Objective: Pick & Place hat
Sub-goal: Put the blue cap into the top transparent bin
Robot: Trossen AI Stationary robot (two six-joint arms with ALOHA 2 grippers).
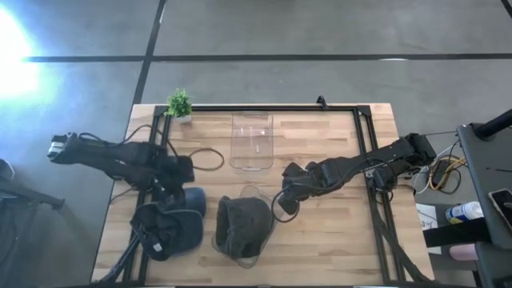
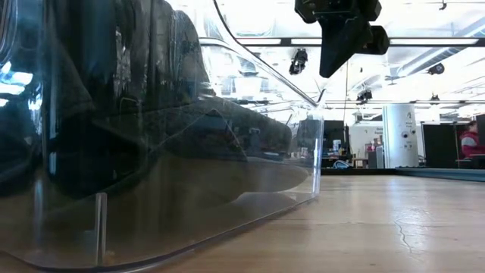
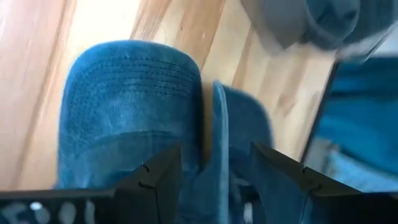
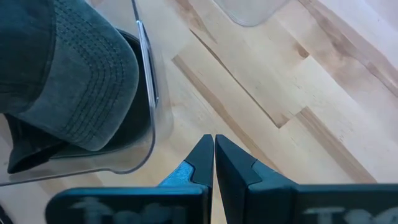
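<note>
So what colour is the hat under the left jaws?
Blue denim hat, clearest in the left wrist view.

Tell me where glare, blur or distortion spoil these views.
High view: a bright flare whitens the floor at the upper left corner. Low view: the clear plastic stand up close warps and reflects the dark cap behind it; ceiling lights wash out. Left wrist view: the blue denim cap is soft, the far edge smeared.

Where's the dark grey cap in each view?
High view: dark grey cap, bottom centre, in a clear stand.
Low view: cap left, behind the stand's wall.
Left wrist view: cap at the top right, blurred.
Right wrist view: cap in the stand.
Shared landmark: the stand.
</note>
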